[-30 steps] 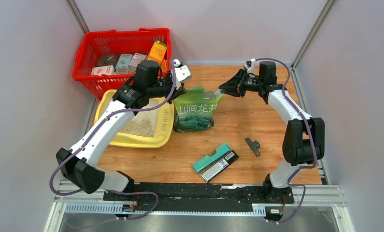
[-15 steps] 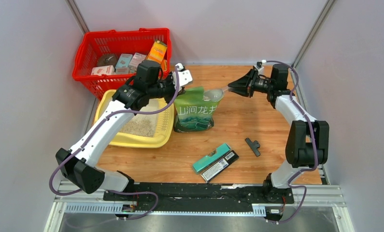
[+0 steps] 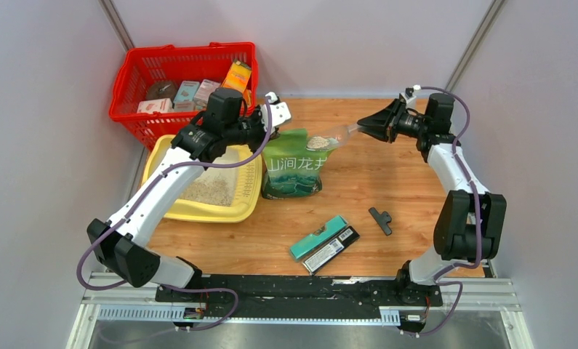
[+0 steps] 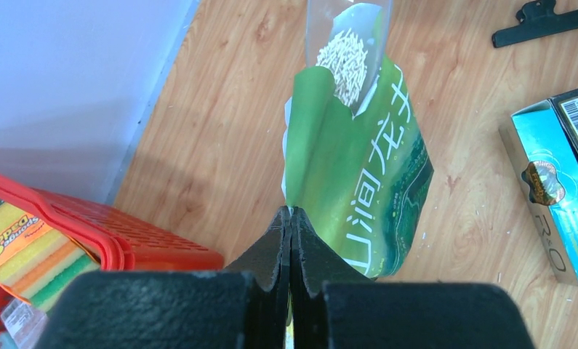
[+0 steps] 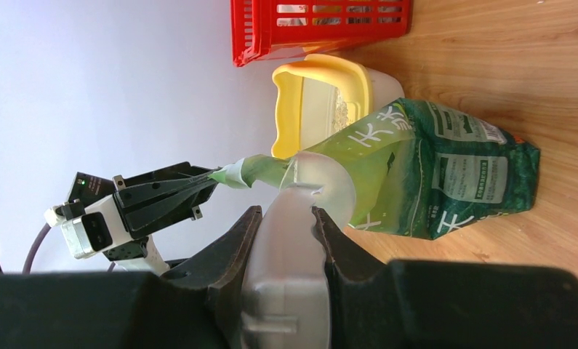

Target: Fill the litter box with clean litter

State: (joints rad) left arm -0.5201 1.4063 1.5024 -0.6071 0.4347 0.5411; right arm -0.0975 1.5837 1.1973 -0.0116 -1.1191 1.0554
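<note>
Wooden table (image 3: 409, 189): my left tool (image 4: 291, 222) pinches green bag (image 4: 366, 189) rim; right tool (image 5: 286, 217) grips translucent scoop (image 4: 347, 29) of beige clean litter (image 4: 344, 62). Pale-yellow litter box (image 3: 198, 212), partly filled, left of both.

We set the top camera high above and behind the arm bases, facing down and forward, far enough back to take in the whole table (image 3: 387, 182), with the bases at 6 o'clock and the red basket (image 3: 124, 83) at 11 o'clock. The left wrist camera sat close behind the left gripper (image 4: 291, 212), looking past it toward 12 o'clock onto the green bag (image 4: 366, 182). The right wrist camera, rolled on its side, looked along the right gripper (image 5: 284, 214) and the scoop (image 5: 326, 185) at that bag, with the litter box (image 5: 282, 109) at 12 o'clock. All three views shared the bag, the scoop and the basket.
</note>
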